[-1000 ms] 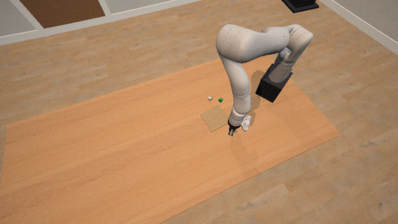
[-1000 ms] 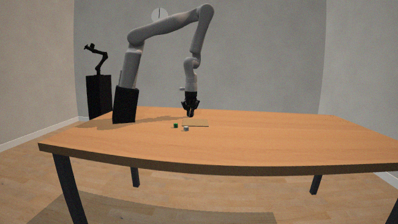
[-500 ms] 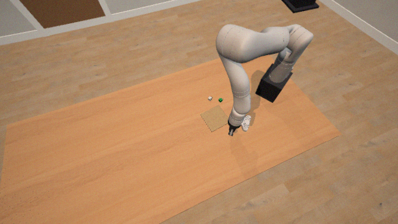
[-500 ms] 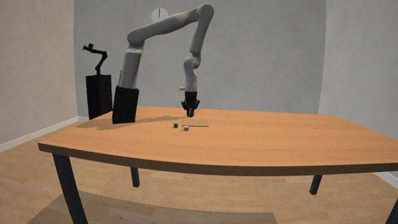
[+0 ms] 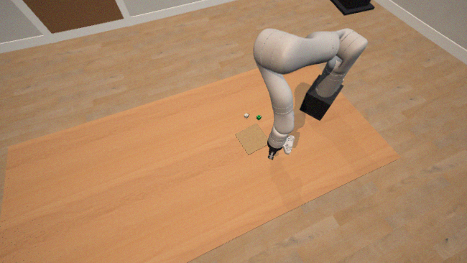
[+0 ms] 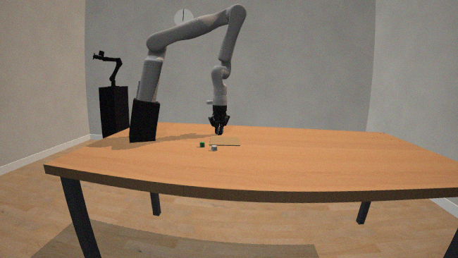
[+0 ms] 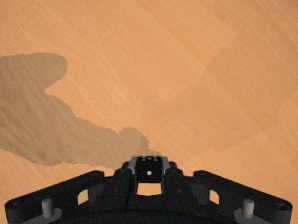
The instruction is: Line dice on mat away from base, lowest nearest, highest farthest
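There are three dice, one mat and two arms. Two dice sit on the table (image 6: 317, 166): a white die (image 5: 246, 115) and a green die (image 5: 259, 117), close side by side but not touching. From the top view they lie just off the mat (image 5: 252, 139), at about 12 o'clock from it. The third is a dark die (image 7: 149, 171), and the gripper (image 5: 271, 155) is squeezed nearly shut on it, holding it up off the table. In the wrist view it shows one white dot facing the camera. The gripper hangs just past the mat's edge, at about 4 o'clock from it in the top view. The mat is thin and flat, with nothing lying on it. The table has lots of open room toward 8 o'clock, and its edges are far from the dice. The dots on the white and green dice are too small to read. In the top and side views the held die is hard to see between the fingers.
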You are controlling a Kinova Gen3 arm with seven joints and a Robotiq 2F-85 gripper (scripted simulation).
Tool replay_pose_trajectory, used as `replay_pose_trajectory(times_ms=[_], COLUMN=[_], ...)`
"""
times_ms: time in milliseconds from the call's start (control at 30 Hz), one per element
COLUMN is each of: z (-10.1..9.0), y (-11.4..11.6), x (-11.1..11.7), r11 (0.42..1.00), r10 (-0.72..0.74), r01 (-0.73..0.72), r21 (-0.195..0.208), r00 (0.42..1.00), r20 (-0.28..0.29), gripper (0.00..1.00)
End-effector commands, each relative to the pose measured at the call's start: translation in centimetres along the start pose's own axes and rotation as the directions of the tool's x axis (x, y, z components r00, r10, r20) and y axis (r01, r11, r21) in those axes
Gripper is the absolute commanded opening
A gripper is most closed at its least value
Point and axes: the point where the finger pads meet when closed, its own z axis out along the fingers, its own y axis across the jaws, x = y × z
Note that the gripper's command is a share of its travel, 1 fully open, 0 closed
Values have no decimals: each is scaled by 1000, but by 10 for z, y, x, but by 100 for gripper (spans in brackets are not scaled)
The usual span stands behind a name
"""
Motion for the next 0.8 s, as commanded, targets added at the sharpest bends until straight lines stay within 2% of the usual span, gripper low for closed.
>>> replay_pose_trajectory(times_ms=[0, 167, 467, 533, 767], z=[-1, -13, -64, -64, -93], y=[2, 1, 0, 0, 0], x=[-1, 0, 0, 0, 1], r11=[1000, 1000, 1000, 1000, 1000], r10=[-2, -2, -1, -1, -1], r01=[2, 2, 1, 1, 1], r21=[-5, -3, -2, -2, -2], r00=[1000, 1000, 1000, 1000, 1000], r20=[2, 1, 1, 1, 1], gripper=[15, 15, 15, 15, 15])
